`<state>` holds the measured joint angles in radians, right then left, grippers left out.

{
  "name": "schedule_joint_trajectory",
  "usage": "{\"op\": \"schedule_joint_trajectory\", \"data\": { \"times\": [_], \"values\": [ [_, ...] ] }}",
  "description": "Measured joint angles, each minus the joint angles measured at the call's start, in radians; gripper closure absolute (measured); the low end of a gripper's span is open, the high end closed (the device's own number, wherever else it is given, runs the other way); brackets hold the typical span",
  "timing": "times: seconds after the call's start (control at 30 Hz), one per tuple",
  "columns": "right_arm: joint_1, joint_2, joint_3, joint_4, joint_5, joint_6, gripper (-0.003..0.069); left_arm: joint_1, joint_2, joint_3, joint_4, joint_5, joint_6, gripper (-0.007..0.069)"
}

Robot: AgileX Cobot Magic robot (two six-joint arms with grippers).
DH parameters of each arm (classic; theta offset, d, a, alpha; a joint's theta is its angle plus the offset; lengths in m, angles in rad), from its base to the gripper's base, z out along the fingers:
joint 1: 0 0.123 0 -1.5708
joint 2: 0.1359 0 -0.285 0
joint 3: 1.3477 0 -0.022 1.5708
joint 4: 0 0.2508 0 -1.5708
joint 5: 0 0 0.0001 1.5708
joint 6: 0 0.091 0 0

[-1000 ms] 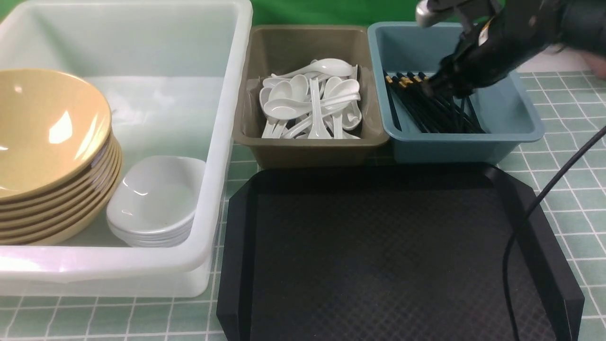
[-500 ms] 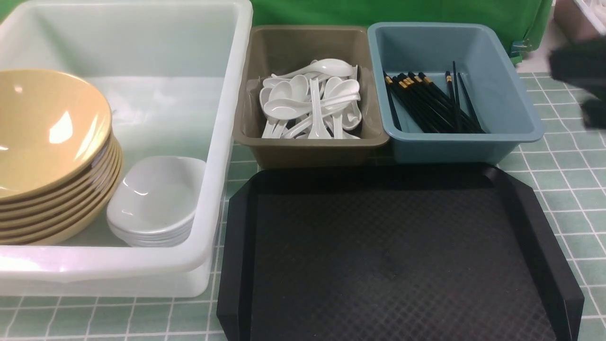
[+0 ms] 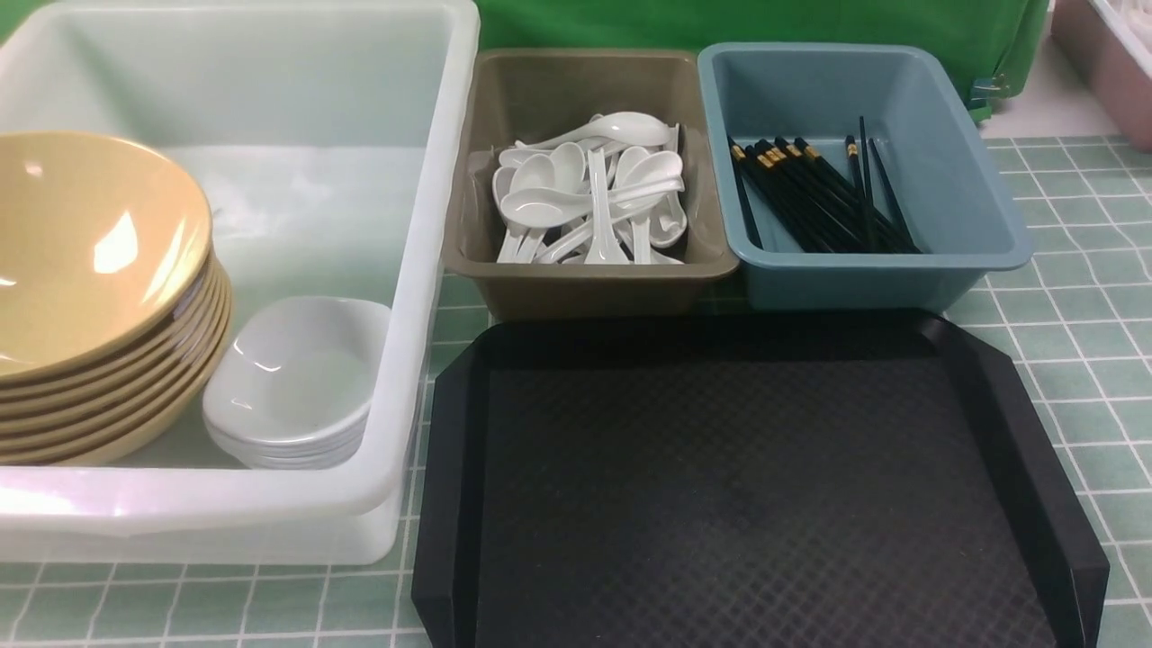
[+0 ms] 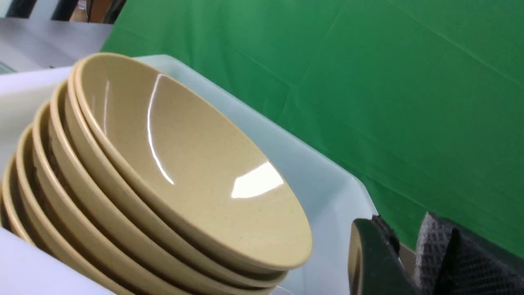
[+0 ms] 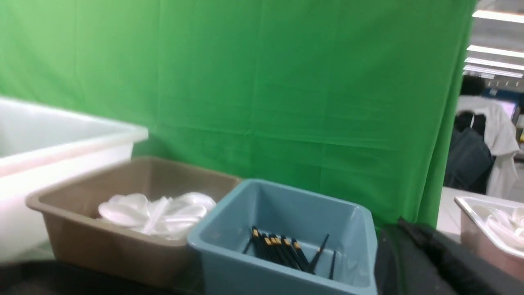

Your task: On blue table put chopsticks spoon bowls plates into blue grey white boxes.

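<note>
Chopsticks (image 3: 823, 198) are now lying in blue box (image 3: 945, 225); right gripper (image 5: 425, 258), clenched empty, has withdrawn; left gripper's (image 4: 405, 262) state is unclear.

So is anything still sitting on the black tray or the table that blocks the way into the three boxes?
Nothing visible does. The black tray is bare, and the chopsticks lie in the blue box, spoons in the grey box, bowls and plates in the white box.

A staged lab or studio set: a green backdrop curtain (image 5: 254, 82) hangs behind the grid-patterned blue table (image 3: 1071, 315), with office clutter beyond
</note>
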<state>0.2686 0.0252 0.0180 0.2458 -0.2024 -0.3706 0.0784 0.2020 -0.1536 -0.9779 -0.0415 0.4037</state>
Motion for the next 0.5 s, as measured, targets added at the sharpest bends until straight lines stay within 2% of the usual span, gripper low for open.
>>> {"op": "schedule_joint_trajectory", "data": {
  "times": [0.17,0.4,0.47,0.5],
  "values": [
    [0.0,0.017,0.007,0.002,0.087,0.008,0.062,0.0,0.0,0.004,0.0,0.042,0.0,0.0494],
    [-0.018,0.076,0.01,0.001,0.127,0.008,0.0615,0.0,0.0,0.013,0.001,0.112,0.0,0.0494],
    [-0.045,0.072,0.01,-0.018,0.13,0.012,0.0615,0.0,0.0,0.014,0.002,0.133,0.0,0.0494],
    [-0.08,0.064,0.01,-0.082,0.135,0.039,0.0613,0.0,0.0,0.017,0.004,0.153,0.0,0.0494]
  ]
}}
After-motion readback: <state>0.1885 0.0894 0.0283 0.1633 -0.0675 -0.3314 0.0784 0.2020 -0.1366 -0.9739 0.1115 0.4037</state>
